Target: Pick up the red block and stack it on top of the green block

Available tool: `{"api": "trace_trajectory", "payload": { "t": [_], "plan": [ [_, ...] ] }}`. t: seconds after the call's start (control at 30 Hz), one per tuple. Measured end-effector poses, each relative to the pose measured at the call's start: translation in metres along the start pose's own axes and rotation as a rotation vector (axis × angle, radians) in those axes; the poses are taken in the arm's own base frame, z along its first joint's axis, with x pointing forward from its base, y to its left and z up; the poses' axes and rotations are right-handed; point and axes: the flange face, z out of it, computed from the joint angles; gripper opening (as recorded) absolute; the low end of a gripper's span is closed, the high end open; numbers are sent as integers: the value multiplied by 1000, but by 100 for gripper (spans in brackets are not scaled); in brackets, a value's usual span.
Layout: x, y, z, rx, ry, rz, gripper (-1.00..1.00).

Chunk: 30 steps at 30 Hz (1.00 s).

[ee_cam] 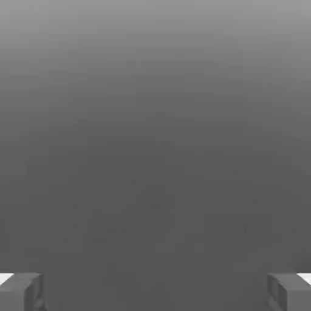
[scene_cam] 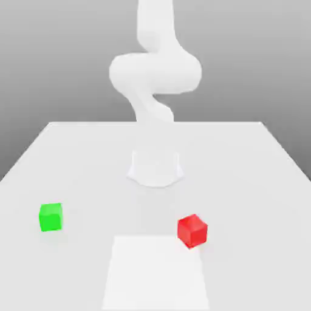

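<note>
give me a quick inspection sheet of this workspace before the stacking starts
surface: pale table, with a lighter square patch at the near edge
job's things: red block and green block both rest on the table, well apart, red toward the exterior view's right; not yet stacked
clutter: nothing seen
end effector: end effector open, nothing between its fingertips
cables: nothing seen
surroundings: white arm rising from its base; plain grey backdrop
</note>
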Motion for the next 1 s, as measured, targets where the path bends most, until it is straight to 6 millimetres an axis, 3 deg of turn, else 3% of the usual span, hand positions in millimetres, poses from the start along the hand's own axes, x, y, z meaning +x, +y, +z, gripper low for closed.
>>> {"api": "trace_trajectory", "payload": {
  "t": [0.13,0.3,0.43,0.6,0.77,0.8,1.0],
  "plan": [
    [-43,16,96,-76,-131,-86,0],
    [-118,54,192,-172,-293,-203,0],
    [-193,102,250,-256,-433,-311,0],
    [-292,178,310,-358,-602,-446,0],
    [-325,209,344,-371,-628,-466,0],
    [-328,212,348,-372,-628,-466,-100],
    [-331,214,350,-372,-629,-468,-100]
  ]
}}
